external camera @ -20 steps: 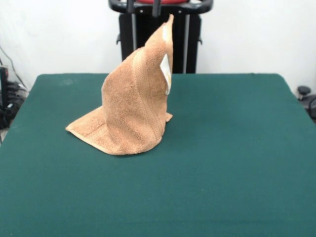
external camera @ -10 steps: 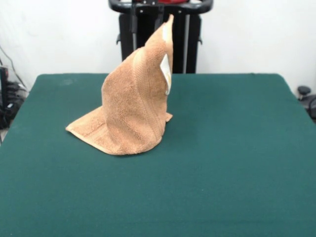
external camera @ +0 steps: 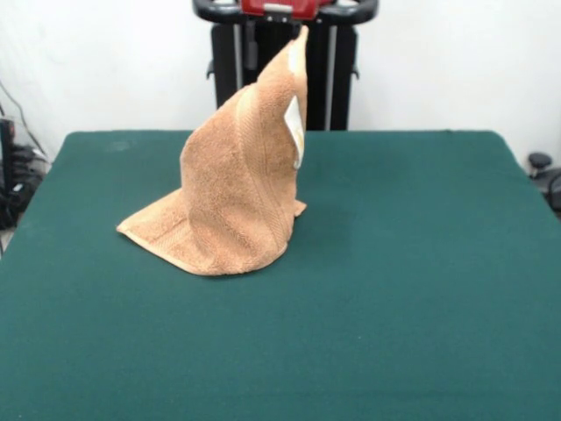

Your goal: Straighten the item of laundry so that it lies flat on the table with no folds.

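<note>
Towel (external camera: 238, 189): orange-tan terry, standing as a tall peak on the desk (external camera: 403, 289); its top corner is drawn up to the picture's upper edge.
Reason for shape: the peak stands by itself, with nothing gripping the top corner; the lower hem trails on the desk, spread out left of the peak.
Label (external camera: 295, 132): white, hanging on the towel's right edge, below the peak.
Gripper: visible just above the towel's tip; open.
Task status: judged unfinished; the towel is folded and draped, not flat.

Orange-tan terry hand towel (external camera: 237, 189), ribbed woven border bands, white label (external camera: 294, 123); dark green felt-like rectangular table (external camera: 394, 289), plain, no pattern.
</note>
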Motion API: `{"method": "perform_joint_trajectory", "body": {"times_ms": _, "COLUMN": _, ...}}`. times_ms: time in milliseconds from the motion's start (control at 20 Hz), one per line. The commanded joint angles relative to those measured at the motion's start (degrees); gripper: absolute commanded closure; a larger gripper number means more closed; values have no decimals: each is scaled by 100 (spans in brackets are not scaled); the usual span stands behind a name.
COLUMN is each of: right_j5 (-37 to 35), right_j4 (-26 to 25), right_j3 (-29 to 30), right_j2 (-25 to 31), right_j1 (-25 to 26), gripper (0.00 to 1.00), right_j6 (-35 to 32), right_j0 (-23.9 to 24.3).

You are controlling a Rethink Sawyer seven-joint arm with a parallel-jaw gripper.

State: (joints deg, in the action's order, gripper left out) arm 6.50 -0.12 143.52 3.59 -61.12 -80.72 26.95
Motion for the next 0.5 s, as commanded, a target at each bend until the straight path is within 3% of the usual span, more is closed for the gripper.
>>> {"method": "perform_joint_trajectory", "body": {"times_ms": 50, "right_j5": 214, "right_j4": -111, "right_j3": 663, "right_j2": 522, "right_j1": 164, "gripper": 0, "right_j6": -1703, "right_j0": -197}}
{"method": "perform_joint_trajectory", "body": {"times_ms": 500, "right_j5": 702, "right_j4": -75, "right_j3": 734, "right_j2": 473, "right_j1": 512, "gripper": 0, "right_j6": -1889, "right_j0": -348}}
